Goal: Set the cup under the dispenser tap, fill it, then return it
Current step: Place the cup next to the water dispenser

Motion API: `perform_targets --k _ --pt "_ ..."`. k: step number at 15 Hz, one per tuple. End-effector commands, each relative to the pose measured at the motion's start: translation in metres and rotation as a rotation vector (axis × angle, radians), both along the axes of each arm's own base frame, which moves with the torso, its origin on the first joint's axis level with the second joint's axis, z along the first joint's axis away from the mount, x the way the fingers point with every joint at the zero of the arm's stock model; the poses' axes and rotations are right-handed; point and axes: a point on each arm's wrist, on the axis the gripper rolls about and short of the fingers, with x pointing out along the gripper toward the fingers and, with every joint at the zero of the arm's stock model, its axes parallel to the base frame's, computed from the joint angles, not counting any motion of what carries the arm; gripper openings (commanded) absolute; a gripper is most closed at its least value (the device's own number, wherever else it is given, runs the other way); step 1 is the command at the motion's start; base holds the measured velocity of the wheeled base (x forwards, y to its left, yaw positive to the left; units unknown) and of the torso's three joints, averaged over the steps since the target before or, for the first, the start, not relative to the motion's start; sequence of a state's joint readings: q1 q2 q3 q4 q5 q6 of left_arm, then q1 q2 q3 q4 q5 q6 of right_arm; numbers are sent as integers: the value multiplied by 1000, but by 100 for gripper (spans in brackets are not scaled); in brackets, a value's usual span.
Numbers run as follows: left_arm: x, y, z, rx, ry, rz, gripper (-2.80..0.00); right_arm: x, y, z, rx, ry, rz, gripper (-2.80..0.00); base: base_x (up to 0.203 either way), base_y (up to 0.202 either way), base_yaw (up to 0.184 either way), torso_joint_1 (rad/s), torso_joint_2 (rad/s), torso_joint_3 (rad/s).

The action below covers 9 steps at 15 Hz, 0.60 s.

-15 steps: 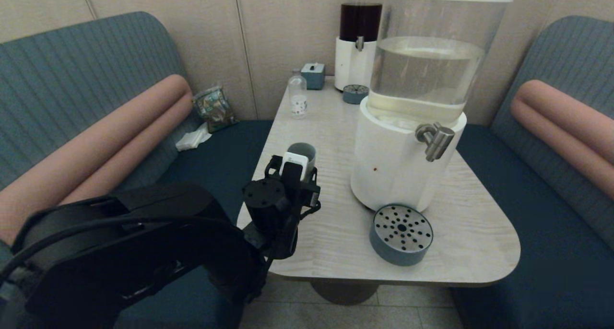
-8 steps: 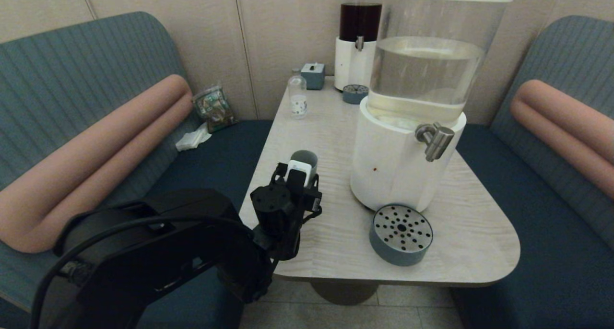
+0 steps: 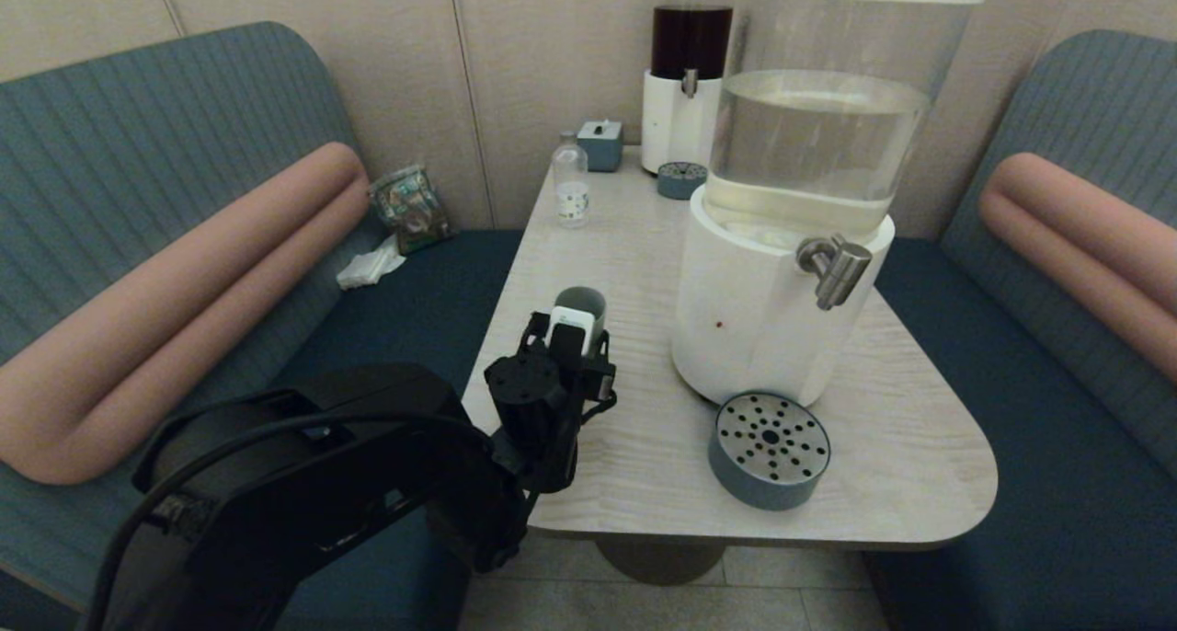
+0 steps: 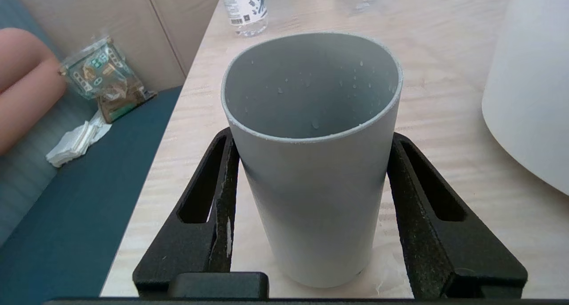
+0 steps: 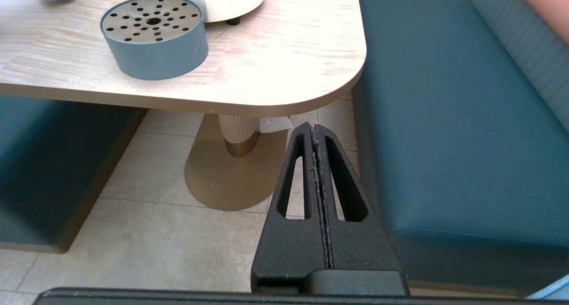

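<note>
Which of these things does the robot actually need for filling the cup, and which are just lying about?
Needed:
cup
dispenser tap
left end effector, around the cup

Lying about:
small bottle
dark-liquid dispenser
snack packet
crumpled tissue

Cup [image 3: 582, 305] lower half hidden behind left gripper [image 3: 572, 337]; dispenser top cropped.

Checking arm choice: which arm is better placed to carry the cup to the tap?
Left. Its gripper brackets the cup on the table; the right gripper hangs shut below the table edge.
</note>
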State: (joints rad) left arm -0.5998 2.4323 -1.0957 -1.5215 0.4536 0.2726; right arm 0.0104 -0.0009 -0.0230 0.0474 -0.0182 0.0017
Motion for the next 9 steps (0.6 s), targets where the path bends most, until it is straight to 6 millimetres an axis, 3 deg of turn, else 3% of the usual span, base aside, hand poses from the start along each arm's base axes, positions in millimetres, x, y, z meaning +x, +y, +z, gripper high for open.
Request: perform_targets --k 1,9 --pt "2 -1 1 -7 -13 4 -280 0 0 0 0 -1 0 -280 0 0 0 0 0 0" --pt "4 -3 -9 2 3 8 -280 0 0 0 0 -2 0 -280 0 0 0 0 0 0"
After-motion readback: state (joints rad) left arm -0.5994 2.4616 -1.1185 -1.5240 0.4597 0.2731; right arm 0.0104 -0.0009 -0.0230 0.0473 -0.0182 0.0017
